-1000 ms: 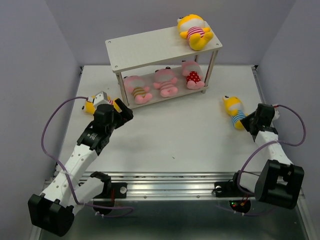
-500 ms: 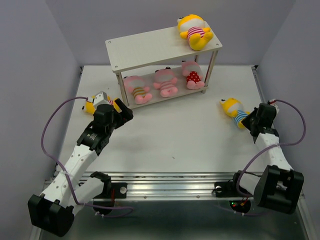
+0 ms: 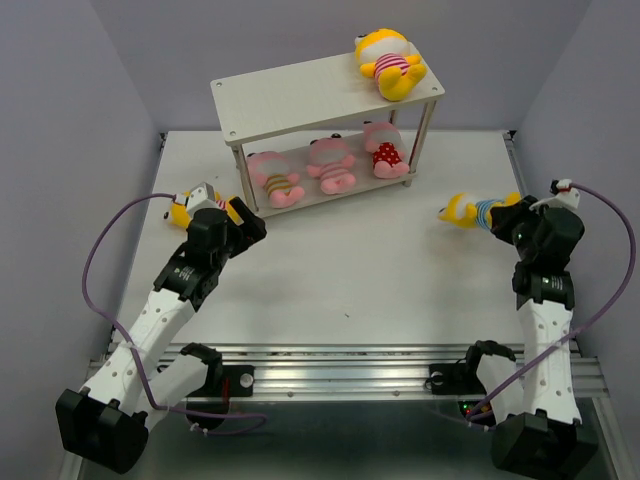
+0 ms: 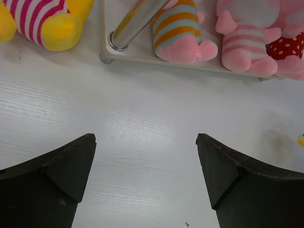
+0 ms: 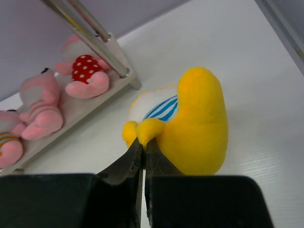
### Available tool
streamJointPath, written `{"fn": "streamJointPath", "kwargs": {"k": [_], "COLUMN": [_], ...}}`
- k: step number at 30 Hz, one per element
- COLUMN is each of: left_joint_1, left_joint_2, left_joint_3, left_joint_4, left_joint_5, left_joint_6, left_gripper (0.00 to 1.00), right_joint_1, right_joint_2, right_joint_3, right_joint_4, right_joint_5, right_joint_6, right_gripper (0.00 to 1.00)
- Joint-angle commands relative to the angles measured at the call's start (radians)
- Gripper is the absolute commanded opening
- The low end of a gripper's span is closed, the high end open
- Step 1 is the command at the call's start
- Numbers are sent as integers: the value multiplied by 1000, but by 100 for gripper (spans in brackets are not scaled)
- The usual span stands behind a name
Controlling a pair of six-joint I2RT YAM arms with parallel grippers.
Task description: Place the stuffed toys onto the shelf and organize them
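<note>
In the top view, the shelf [image 3: 300, 95] stands at the upper centre of the frame on the white surface [image 3: 350, 280]. A top-board yellow toy [image 3: 388, 62] lies at the right end of its upper board. Three toys sit in a row on the lower board: the orange-striped pink toy [image 3: 273, 175] on the left, the pink-striped pink toy [image 3: 331, 165] in the middle and the polka-dot pink toy [image 3: 383, 148] on the right. Left of the shelf, the left-side yellow toy [image 3: 182, 208] lies on the surface, partly hidden by the left gripper [image 3: 247, 217]. At the right of the frame, the right gripper [image 3: 508, 220] holds one end of the blue-striped yellow toy [image 3: 472, 211], well apart from the shelf.

In the left wrist view, the left gripper's two dark fingers [image 4: 66, 166] stand wide apart at the bottom of the frame, with only bare surface between them. The left-side yellow toy, in pink and white stripes, is at the upper left. A metal shelf leg [image 4: 135, 21] rises just right of it, and the three pink toys run along the top edge to the right.

In the right wrist view, the right gripper is clamped tight on a small yellow limb of the blue-striped toy at the centre of the frame. The shelf's lower board with the pink toys is at the upper left.
</note>
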Motion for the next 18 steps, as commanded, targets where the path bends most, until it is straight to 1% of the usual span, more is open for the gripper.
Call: {"fn": "streamJointPath", "kwargs": {"k": [1,2,4,5,7,12,14,15,18], "left_joint_1": [5,5,4,4,5,5,4,5,4], "left_joint_2": [-25,-27,-28,-28,-30,-42,-43,-47,-42], "left_joint_3": [21,21,23,24,31,37,35,35,40], "left_joint_4": [18,18,15,12,7,-2,-2,-2,-5], "left_joint_5": [-10,-8,-7,-7,-10,-10,-12,-15,-19], "left_joint_6": [15,12,12,11,12,3,2,0,-3], "left_gripper": [99,99,99,99,99,99,99,99,99], "right_joint_1": [-5,-5,-5,-5,-5,-5,-5,-5,-5], "right_joint_2": [-55,-70,-87,-101,-104,-80,-63,-54,-9], "right_joint_3": [140,156,190,206,232,308,335,344,407], "right_joint_4": [-22,-33,-28,-4,15,128,232,268,334], "right_joint_5": [-182,-234,-281,-331,-385,-528,-584,-600,-627], "right_joint_6": [-33,-34,-10,19,41,154,197,251,288], "right_gripper": [1,1,1,1,1,1,1,1,1]}}
